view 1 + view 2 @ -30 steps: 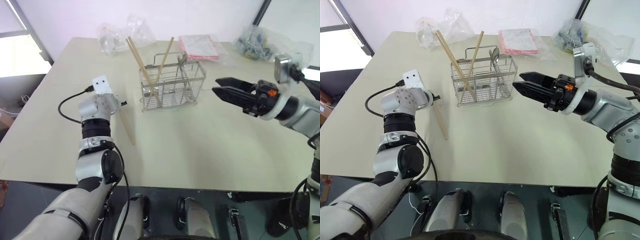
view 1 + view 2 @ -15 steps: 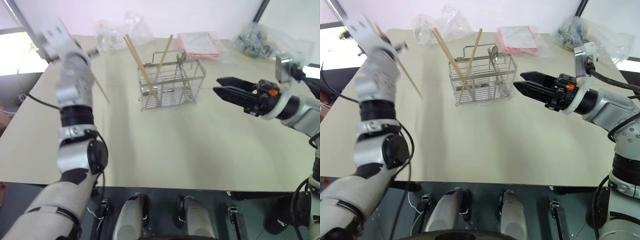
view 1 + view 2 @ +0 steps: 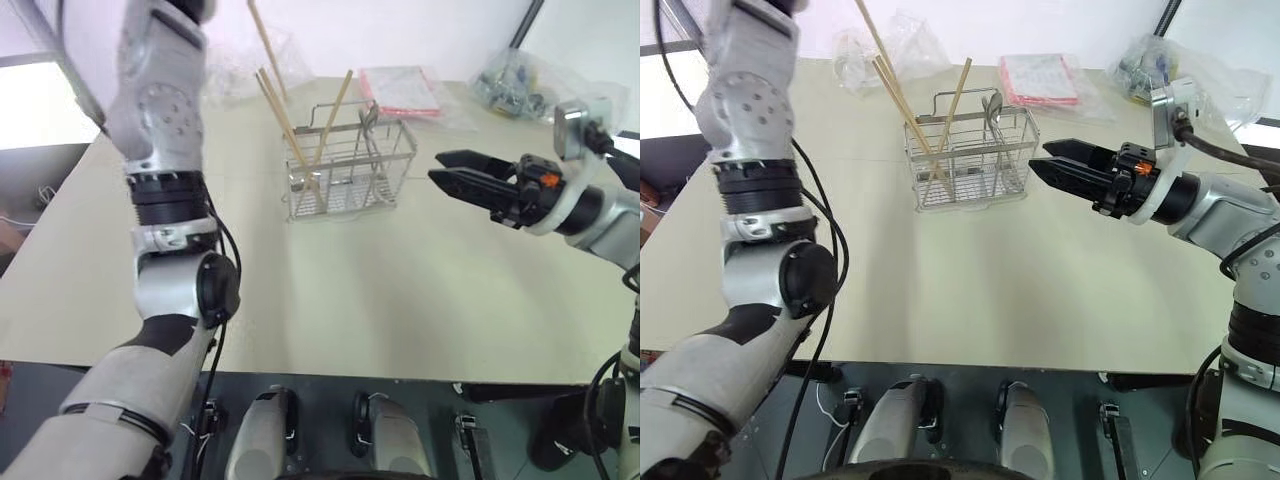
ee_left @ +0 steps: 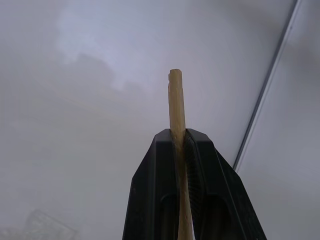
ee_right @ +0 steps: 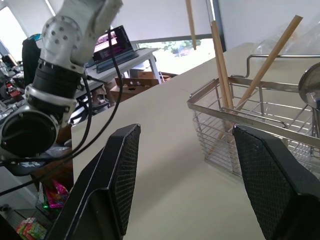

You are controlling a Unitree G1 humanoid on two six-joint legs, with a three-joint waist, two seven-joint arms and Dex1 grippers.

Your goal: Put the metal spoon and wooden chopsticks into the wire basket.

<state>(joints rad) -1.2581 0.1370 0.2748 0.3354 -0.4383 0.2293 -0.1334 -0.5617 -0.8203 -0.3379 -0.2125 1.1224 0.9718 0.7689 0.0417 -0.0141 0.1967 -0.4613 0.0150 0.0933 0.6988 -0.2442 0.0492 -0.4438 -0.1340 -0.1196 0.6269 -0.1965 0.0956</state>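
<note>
One wooden chopstick [image 4: 176, 107], light, stiff and slippery, sits pinched near its end in the left tool [image 4: 176, 145]; right tool [image 3: 452, 168] spread.

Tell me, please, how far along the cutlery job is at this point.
Done: the metal spoon and three wooden chopsticks stand in the wire basket. In hand: the left gripper is shut on another chopstick, held up above the table. Left: lowering it into the basket. The right gripper waits open beside the basket.

wire basket [image 3: 350, 170]: upright on table | wooden chopsticks [image 3: 300, 135]: leaning inside basket | metal spoon [image 3: 991, 118]: standing in basket
</note>
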